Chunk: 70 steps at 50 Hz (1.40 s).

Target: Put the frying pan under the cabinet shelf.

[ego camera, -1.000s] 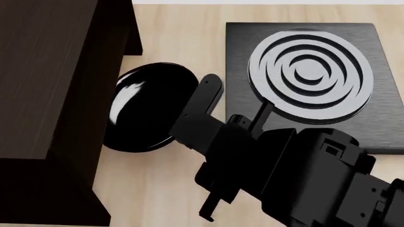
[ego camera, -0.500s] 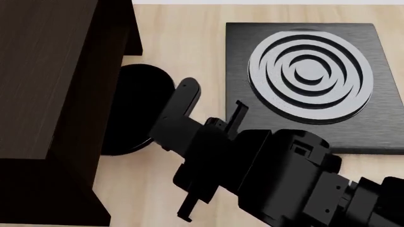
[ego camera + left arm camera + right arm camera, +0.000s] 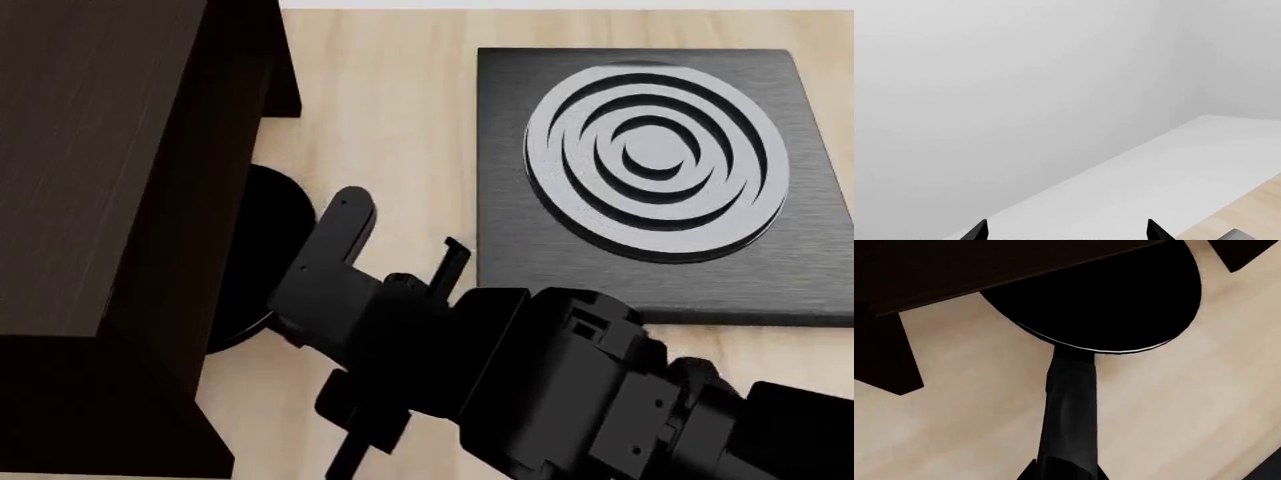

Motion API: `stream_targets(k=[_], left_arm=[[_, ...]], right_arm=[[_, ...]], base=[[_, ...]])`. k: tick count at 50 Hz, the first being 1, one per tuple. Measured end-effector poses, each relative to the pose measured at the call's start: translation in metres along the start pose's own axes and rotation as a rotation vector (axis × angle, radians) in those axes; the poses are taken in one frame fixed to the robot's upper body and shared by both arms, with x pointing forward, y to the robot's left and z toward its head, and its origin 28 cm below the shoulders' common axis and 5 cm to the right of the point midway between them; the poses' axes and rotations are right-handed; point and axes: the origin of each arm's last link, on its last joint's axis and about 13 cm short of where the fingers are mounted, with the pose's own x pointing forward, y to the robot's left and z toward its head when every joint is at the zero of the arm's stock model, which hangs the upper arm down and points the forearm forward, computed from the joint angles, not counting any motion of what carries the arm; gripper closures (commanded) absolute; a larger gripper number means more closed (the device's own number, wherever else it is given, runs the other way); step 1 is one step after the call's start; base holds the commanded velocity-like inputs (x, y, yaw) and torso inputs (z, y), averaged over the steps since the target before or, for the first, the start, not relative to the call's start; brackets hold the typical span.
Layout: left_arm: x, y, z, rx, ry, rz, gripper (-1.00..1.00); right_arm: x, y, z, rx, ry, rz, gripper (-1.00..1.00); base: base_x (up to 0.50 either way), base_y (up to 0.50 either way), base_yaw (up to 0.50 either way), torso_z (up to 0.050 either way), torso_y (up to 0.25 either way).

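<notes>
The frying pan (image 3: 271, 243) lies on the wooden table with most of its round black body under the cabinet shelf (image 3: 94, 180); only its right side shows in the head view. From the right wrist, the frying pan (image 3: 1111, 300) sits half beneath the dark underside of the cabinet shelf (image 3: 987, 260), its thin bright rim facing the camera. Its long handle (image 3: 1071, 405) runs back into my right gripper (image 3: 1059, 474), which is shut on it. In the head view my right gripper (image 3: 396, 248) covers the handle. My left gripper (image 3: 1066, 232) is open and faces a blank white wall.
A square black plate with concentric grey rings (image 3: 654, 160) lies on the table right of my right arm. A dark cabinet leg (image 3: 887, 355) stands beside the pan. Bare wood (image 3: 387, 110) lies between the cabinet and the plate.
My right arm has moved left towards the cabinet, carrying the pan with it. The pan has slid further under the shelf and shows much less than a second ago.
</notes>
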Motion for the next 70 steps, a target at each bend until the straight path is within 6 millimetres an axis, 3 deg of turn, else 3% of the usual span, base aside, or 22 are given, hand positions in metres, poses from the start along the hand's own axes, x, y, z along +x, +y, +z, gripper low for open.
stream_targets(k=[23,51,52,70], left_arm=[[-0.005,0.001,-0.006,0.012,0.029,0.025,-1.0],[-0.006,0.003,-0.01,0.013,0.043,0.035,-1.0],[-0.006,0.003,-0.01,0.013,0.043,0.035,-1.0],[-0.009,0.004,-0.008,0.011,0.038,0.039,-1.0]], right_arm=[[0.037,-0.009,0.007,0.037,-0.057,0.094,1.0],[0.051,-0.012,0.011,0.076,-0.093,0.146,1.0],[0.051,-0.012,0.011,0.078,-0.093,0.146,-1.0],[0.049,-0.004,0.021,0.107,-0.128,0.224,-1.0]], base=[[0.0,0.0,0.0,0.0,0.0],[0.0,0.0,0.0,0.0,0.0],[0.0,0.0,0.0,0.0,0.0],[0.0,0.0,0.0,0.0,0.0]])
